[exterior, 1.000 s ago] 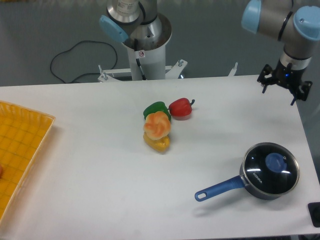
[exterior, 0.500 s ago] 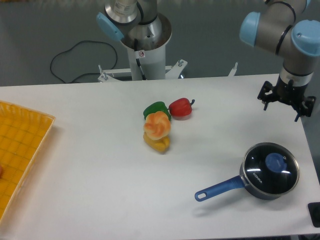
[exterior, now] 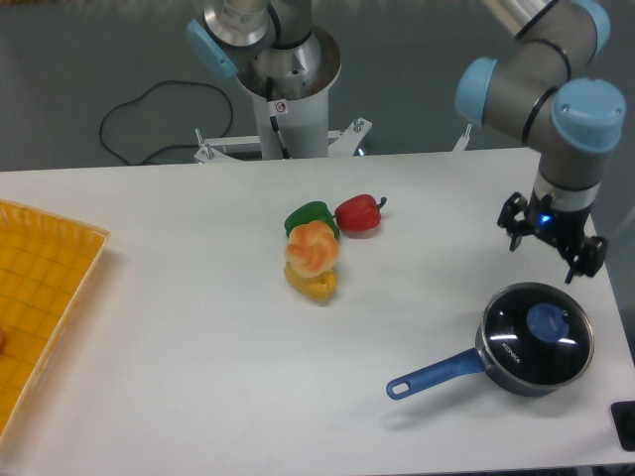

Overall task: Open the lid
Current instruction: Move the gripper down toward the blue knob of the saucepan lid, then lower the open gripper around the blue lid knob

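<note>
The lid (exterior: 516, 340) is round dark glass with a metal rim and a blue knob (exterior: 547, 320) at its centre. It lies flat on a blue-handled saucepan (exterior: 437, 373) at the table's front right. My gripper (exterior: 550, 248) hangs just behind and above the lid, pointing down. Its fingers (exterior: 513, 220) are spread apart and hold nothing. It is not touching the lid.
A green pepper (exterior: 309, 216), a red pepper (exterior: 358, 213), an orange-pink item (exterior: 312, 249) and a yellow pepper (exterior: 313, 286) are bunched mid-table. A yellow tray (exterior: 40, 297) lies at the left edge. The table's right edge runs close past the saucepan.
The gripper has come forward from the back right corner toward the saucepan, drifting slightly left. The lid and saucepan have not moved.
</note>
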Tool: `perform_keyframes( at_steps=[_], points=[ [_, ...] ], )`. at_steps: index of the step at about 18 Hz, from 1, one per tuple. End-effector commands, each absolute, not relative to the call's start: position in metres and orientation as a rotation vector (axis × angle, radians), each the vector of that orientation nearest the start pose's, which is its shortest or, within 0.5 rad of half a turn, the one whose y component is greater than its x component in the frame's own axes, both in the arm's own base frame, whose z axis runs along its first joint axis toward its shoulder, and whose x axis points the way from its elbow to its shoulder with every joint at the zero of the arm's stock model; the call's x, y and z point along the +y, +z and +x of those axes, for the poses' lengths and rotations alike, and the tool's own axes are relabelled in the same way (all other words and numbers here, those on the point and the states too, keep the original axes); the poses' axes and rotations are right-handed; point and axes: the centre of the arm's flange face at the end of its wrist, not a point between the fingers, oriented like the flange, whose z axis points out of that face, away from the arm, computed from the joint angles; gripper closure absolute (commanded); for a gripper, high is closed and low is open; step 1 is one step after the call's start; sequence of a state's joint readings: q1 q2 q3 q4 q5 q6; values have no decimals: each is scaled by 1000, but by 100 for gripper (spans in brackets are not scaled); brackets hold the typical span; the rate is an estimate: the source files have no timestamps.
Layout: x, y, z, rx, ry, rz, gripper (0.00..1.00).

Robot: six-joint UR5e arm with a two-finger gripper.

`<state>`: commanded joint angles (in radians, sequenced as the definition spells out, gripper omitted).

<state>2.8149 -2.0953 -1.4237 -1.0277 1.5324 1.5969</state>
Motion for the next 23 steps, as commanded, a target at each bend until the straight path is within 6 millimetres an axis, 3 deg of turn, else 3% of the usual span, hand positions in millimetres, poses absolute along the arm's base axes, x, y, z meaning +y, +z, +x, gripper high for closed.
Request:
perform_keyframes(
  at_steps=[3, 11, 15, 23],
  points=[
    [355, 306, -617, 546, 224, -3021, 0],
    [361, 340, -631, 547, 327, -3002, 0],
    [382, 339, -643, 583, 359, -2988, 0],
    [383, 332, -648, 618, 347, -2986, 0]
  ],
)
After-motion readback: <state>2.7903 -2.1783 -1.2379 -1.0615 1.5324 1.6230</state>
